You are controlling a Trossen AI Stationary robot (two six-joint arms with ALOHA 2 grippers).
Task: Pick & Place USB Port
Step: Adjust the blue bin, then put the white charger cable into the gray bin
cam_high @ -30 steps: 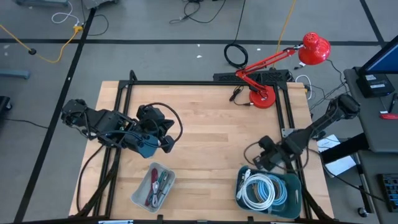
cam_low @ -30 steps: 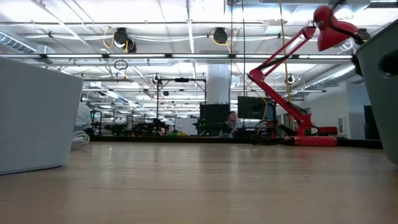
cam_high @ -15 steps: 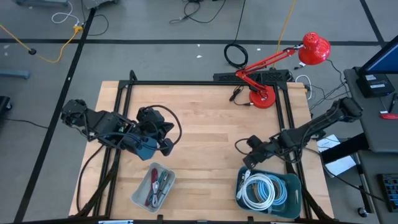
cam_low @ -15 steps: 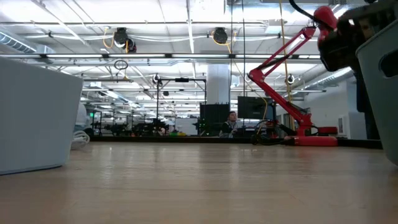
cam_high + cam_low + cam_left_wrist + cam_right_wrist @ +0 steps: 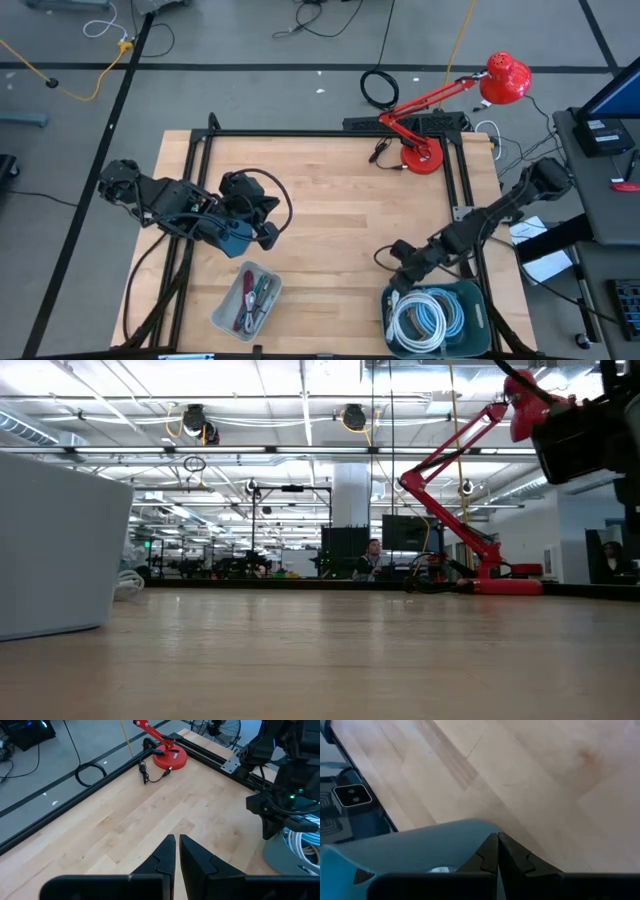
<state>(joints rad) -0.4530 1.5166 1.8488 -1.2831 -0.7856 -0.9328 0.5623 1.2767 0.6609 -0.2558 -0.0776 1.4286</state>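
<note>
Broad bare tabletop (image 5: 340, 215) lies between the arms. The right gripper (image 5: 392, 283), fingers pressed together and empty, reaches low over the teal bin's (image 5: 470, 300) rim, white cables (image 5: 415, 315) inside. The left gripper (image 5: 268, 232) is nearly closed above the grey tray (image 5: 245, 300); I can't pick out a USB port

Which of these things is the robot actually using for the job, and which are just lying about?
For the job:
- teal bin of coiled white cables
- small grey tray
- right gripper, shut, at the bin's rim
- left gripper, waiting

Lying about:
- red desk lamp
- black cable beside it

Grey floor (image 5: 250, 90) with black tape lines; ceiling lights (image 5: 345, 415) beyond.
</note>
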